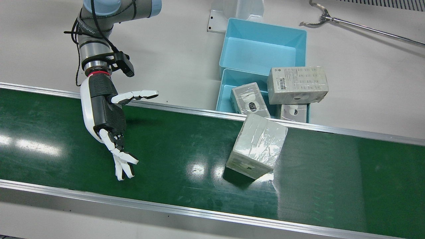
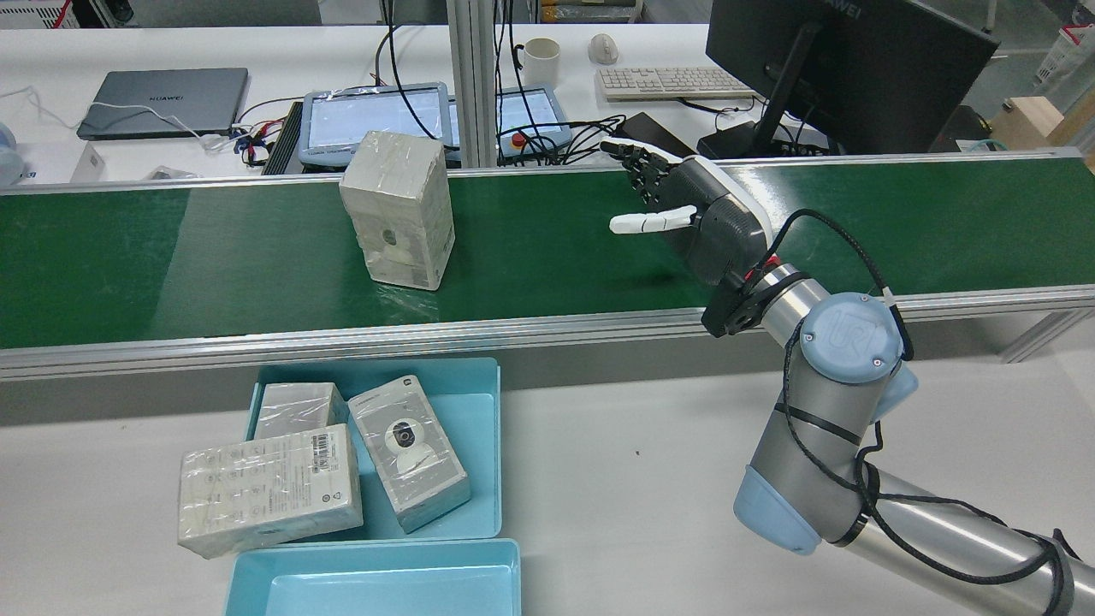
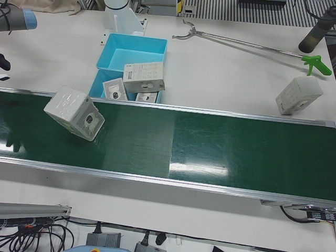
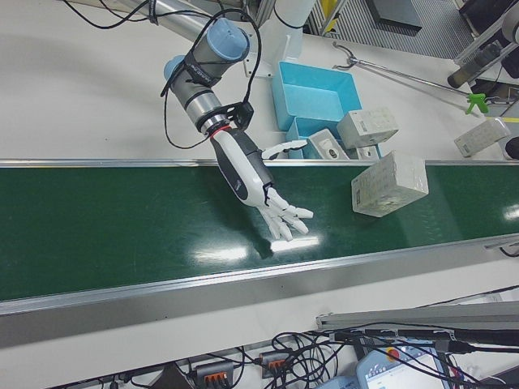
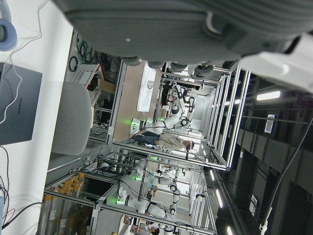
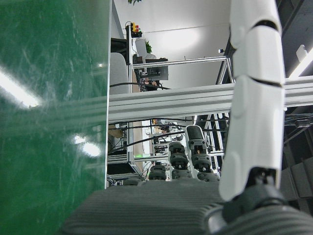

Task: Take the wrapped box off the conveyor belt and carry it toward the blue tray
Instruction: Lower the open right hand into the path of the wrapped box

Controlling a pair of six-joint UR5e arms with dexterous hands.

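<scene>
Currently: wrapped box [image 1: 257,145] upright on conveyor belt [image 1: 66,139], at its tray-side edge beside blue tray [image 1: 225,89]. Right hand [image 1: 108,116] spread, holding nothing, well apart from box. Approach level, straddle box's short sides. Left hand: open, holding nothing.

The white table [image 1: 172,46] carries a green conveyor belt [image 1: 186,156] running across it, with one wrapped box [image 1: 257,145] standing tilted on the belt. Beside the belt's far rail sit two blue trays [image 1: 262,49] touching each other. A metal grabber tool [image 1: 365,29] lies on the table with its claw right beside them, and another wrapped box [image 3: 298,95] rests near the belt's rail
</scene>
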